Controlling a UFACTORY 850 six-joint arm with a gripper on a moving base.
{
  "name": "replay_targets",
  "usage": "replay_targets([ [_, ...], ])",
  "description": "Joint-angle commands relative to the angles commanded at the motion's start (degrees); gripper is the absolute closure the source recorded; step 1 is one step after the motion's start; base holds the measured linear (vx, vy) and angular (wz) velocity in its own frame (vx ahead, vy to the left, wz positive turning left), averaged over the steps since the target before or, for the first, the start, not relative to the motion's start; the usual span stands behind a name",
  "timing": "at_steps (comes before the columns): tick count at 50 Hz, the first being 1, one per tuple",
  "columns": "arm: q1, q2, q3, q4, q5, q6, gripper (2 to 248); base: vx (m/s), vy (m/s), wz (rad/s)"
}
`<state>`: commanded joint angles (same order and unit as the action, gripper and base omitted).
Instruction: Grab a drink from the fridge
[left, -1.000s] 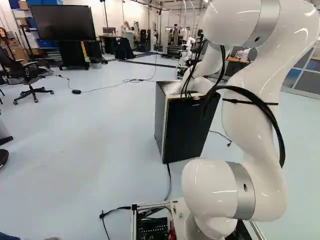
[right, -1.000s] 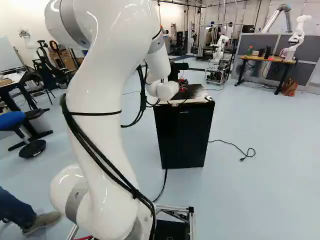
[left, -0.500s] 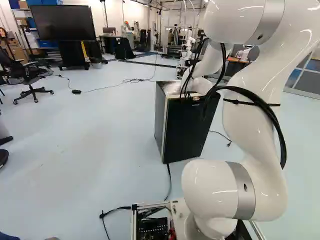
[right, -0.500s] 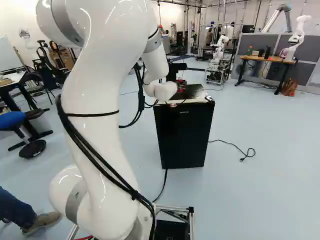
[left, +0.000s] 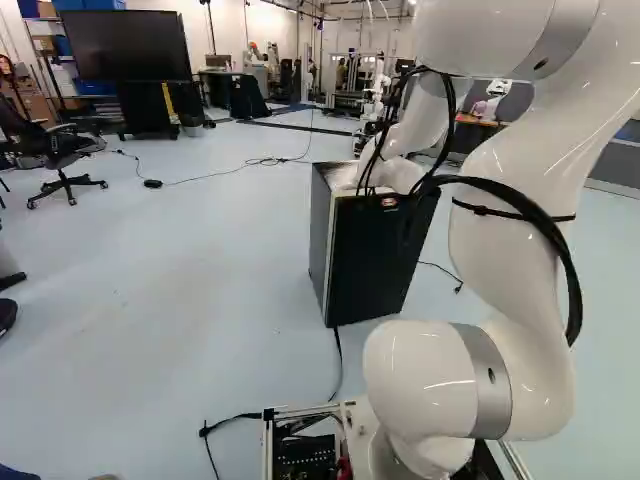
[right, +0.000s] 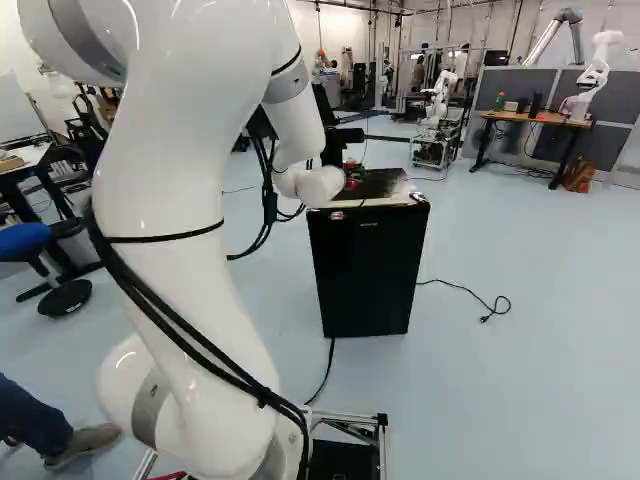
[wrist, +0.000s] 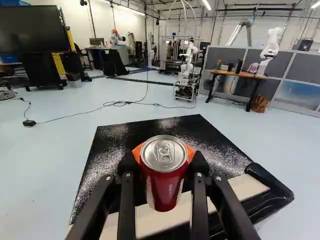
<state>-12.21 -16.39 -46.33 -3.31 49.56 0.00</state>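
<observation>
Gripper (wrist: 164, 159) clenched on red can (wrist: 165, 189), orange pads (wrist: 190, 153) pressing opposite sides, lid uppermost, likely to keep drink level. Can at black fridge's (right: 368, 275) top; whether touching, cannot tell. Grab seems achieved; firm hold guards against slipping.

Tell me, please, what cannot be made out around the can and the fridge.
Fridge: contents hidden behind its front, both base views.
Can: far side turned away, wrist view.
Orange pads: mostly behind the can, wrist view.
Fridge top: partly covered by the arm, left base view.
</observation>
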Motion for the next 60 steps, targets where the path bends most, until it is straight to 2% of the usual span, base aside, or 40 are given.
replay_targets([
  [18,2.2,6.0,7.6,0.6,0.1,0.0,150,0.0,0.0,0.0],
  [60,8.5,22.6,28.9,2.3,0.3,0.0,150,0.0,0.0,0.0],
])
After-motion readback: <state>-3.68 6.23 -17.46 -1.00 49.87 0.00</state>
